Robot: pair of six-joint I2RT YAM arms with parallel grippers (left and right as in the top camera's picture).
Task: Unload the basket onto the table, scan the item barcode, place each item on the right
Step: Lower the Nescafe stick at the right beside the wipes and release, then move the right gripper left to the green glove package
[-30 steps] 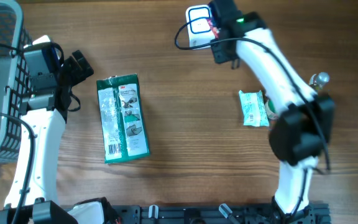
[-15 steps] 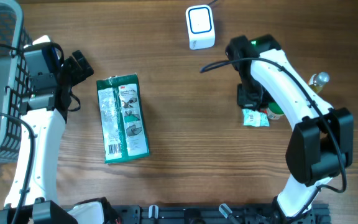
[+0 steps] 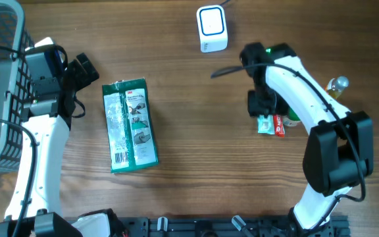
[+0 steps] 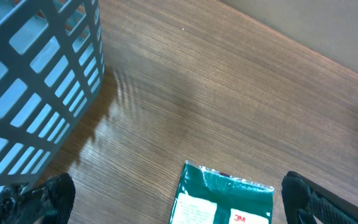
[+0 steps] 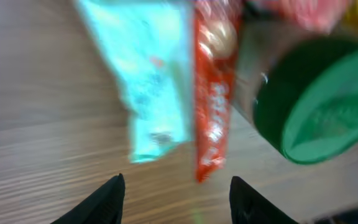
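While hovering over pale green packet (image 5: 148, 87) with right hand (image 5: 174, 193) spread, pinching nothing: judged just done setting down red packet after scan. Lies just ahead of fingertips, against red packet (image 5: 211, 118), beside green-lidded jar (image 5: 316, 112). Well apart from scanner (image 3: 211, 28). Left hand (image 3: 84, 72) spread, empty, near 3M pack (image 3: 130, 125).

Wooden bench (image 3: 176, 191) carrying a few goods, some bunched together.
A green packet (image 3: 130, 125) lies flat left of centre, its long side running front to back, and a white scanner (image 3: 211, 28) sits near the far edge. On the right, a mint packet (image 5: 154, 93), a red packet (image 5: 211, 118) and a green-lidded jar (image 5: 316, 112) sit close together. A grey basket (image 3: 8, 39) stands at the left edge.
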